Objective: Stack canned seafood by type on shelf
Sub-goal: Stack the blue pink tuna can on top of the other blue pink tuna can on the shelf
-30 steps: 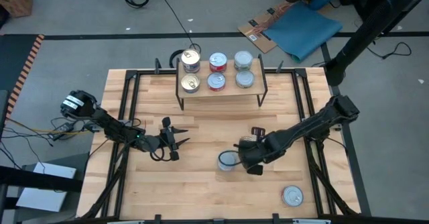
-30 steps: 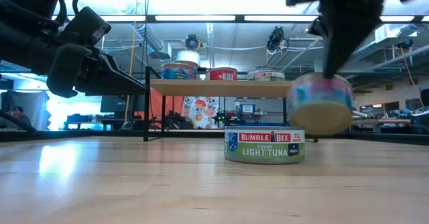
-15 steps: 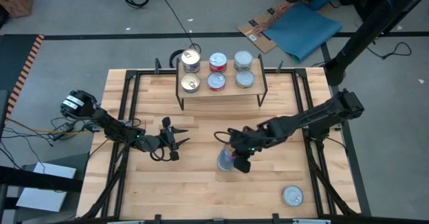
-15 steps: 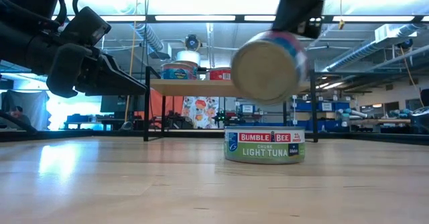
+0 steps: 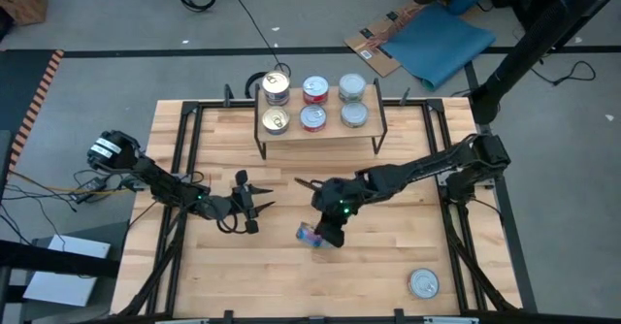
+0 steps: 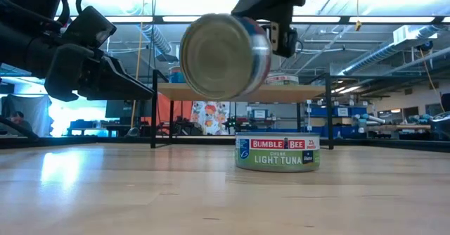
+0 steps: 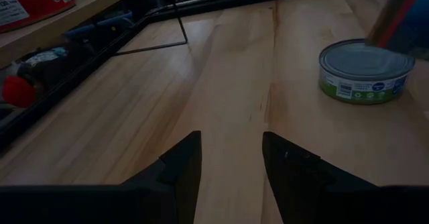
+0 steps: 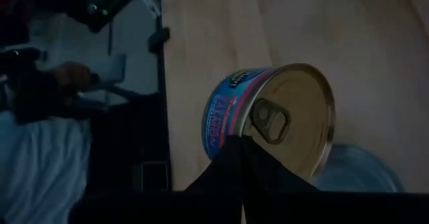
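Note:
My right gripper point(image 5: 327, 229) is shut on a tin point(image 5: 310, 233) with a blue and pink label and a gold pull-tab top point(image 8: 285, 117). It holds the tin in the air over the table's middle, lying on its side. In the low view the tin's bare bottom point(image 6: 223, 55) faces the near edge. A green-labelled tuna tin point(image 6: 278, 152) stands on the table below it and to its right. The shelf point(image 5: 320, 130) near the far edge carries gold-topped point(image 5: 277, 120), red point(image 5: 313, 117) and silver-topped tins point(image 5: 354, 115). My left gripper point(image 5: 254, 204) waits open, left of centre. My right gripper holds the tin at its side wall point(image 8: 224, 140), near the rim of the gold top. The fingers point(image 8: 231, 174) come from above, slanting down, and hide the exact place of contact. The tin is lifted clear and tipped on its side.
Another silver-topped tin point(image 5: 423, 283) stands near the table's near right corner. The left wrist view shows bare wood between my left fingers point(image 7: 177, 167) and the green-labelled tin point(image 7: 365, 70). The shelf's wire legs point(image 5: 262, 149) stand on the far part of the table.
My right gripper has carried the tin up and toward the table's left, passing over the green-labelled tin. On the way the tin has tipped from upright onto its side, so its bottom now faces the near edge.

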Robot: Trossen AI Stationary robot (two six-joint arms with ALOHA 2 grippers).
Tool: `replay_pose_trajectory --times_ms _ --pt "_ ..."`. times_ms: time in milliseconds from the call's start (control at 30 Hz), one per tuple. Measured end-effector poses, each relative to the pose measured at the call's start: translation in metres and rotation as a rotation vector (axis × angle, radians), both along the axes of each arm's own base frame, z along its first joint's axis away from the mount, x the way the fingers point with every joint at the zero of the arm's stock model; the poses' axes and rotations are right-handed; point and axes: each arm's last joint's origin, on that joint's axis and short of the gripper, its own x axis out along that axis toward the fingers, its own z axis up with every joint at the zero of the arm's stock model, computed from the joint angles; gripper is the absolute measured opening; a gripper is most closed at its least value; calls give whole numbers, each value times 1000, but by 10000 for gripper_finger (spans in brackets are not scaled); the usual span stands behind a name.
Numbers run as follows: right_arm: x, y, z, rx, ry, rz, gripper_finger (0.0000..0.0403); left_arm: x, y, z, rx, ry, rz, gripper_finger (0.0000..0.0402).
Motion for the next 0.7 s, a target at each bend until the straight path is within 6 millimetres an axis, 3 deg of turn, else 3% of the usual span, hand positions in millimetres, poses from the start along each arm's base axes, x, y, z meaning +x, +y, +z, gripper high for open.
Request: replay_pose_trajectory --times_ms 267,700 --pt "8 -29 -3 -47 -41 -38 0 0 -1 0 -23 1 -31 163" --pt "33 -51 -51 37 8 -2 0 0 -1 0 -30 4 -47 163"
